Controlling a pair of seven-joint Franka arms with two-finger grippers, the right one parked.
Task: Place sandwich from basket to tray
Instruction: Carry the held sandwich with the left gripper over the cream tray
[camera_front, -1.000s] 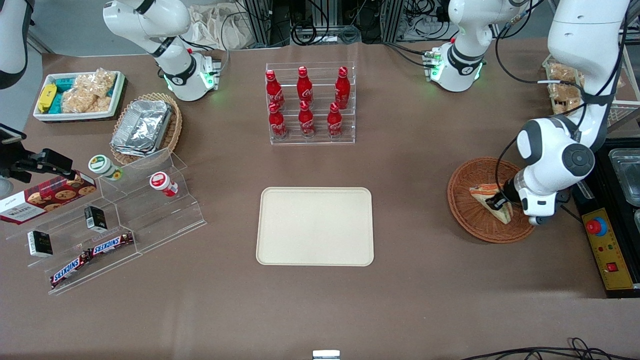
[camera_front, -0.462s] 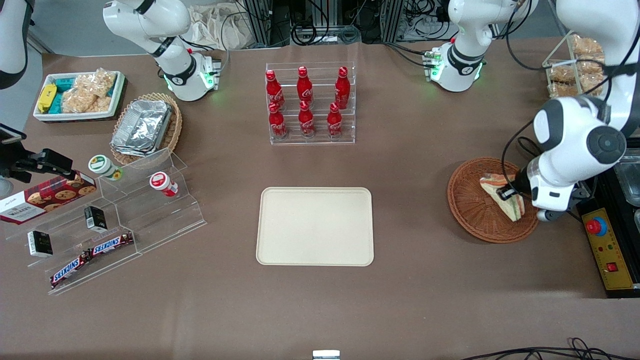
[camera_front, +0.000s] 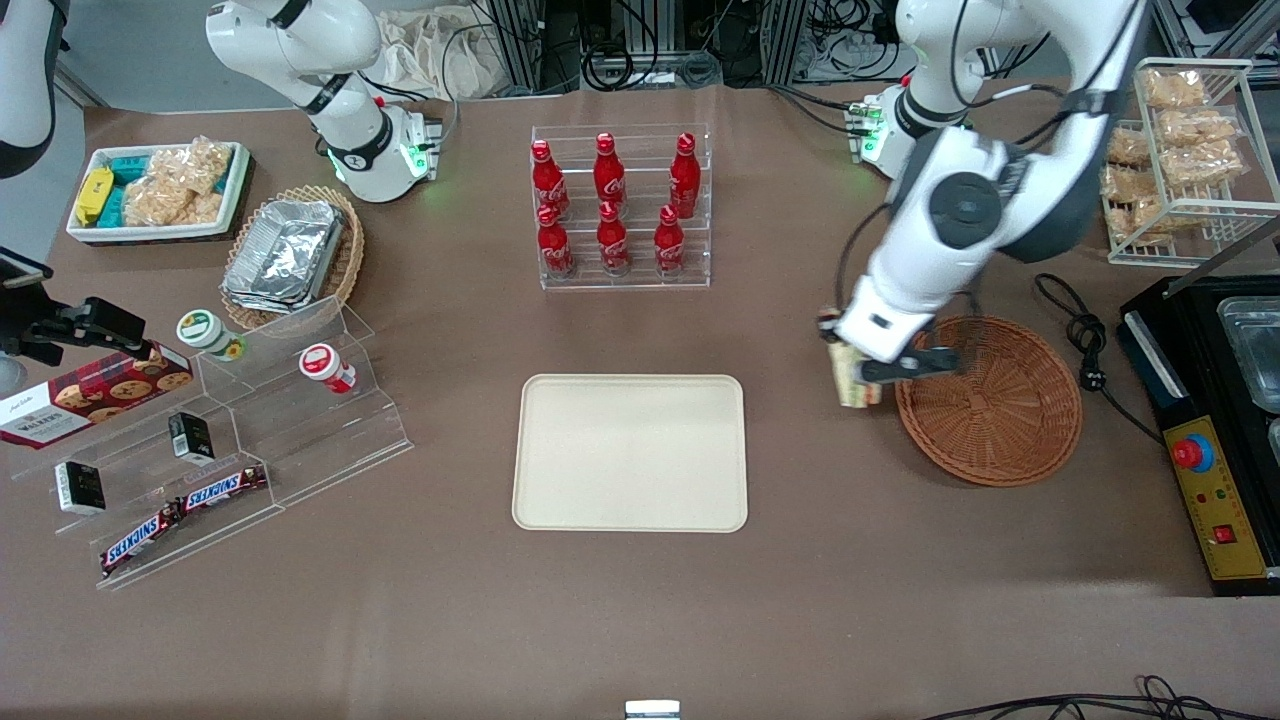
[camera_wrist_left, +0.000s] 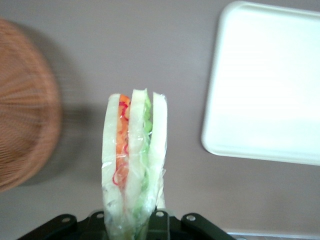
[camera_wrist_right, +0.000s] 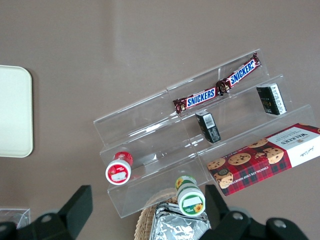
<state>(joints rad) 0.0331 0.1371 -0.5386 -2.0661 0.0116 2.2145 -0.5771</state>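
Observation:
My left gripper (camera_front: 858, 372) is shut on the sandwich (camera_front: 853, 381), a wrapped wedge of pale bread with orange and green filling (camera_wrist_left: 134, 160). It holds it in the air above the bare table, between the reddish-brown wicker basket (camera_front: 990, 400) and the cream tray (camera_front: 630, 452). The basket holds nothing now. In the left wrist view the sandwich stands upright from the gripper (camera_wrist_left: 135, 225), with the basket (camera_wrist_left: 22, 105) to one side and the tray (camera_wrist_left: 265, 80) to the other. The tray holds nothing.
A clear rack of red cola bottles (camera_front: 612, 205) stands farther from the front camera than the tray. A wire rack of snack bags (camera_front: 1175, 155) and a black appliance (camera_front: 1220, 400) sit at the working arm's end. A stepped acrylic shelf (camera_front: 220, 440) with snacks lies toward the parked arm's end.
The gripper has lifted the sandwich out of the basket and carried it toward the tray; it now hangs just outside the basket's rim. The basket is left empty.

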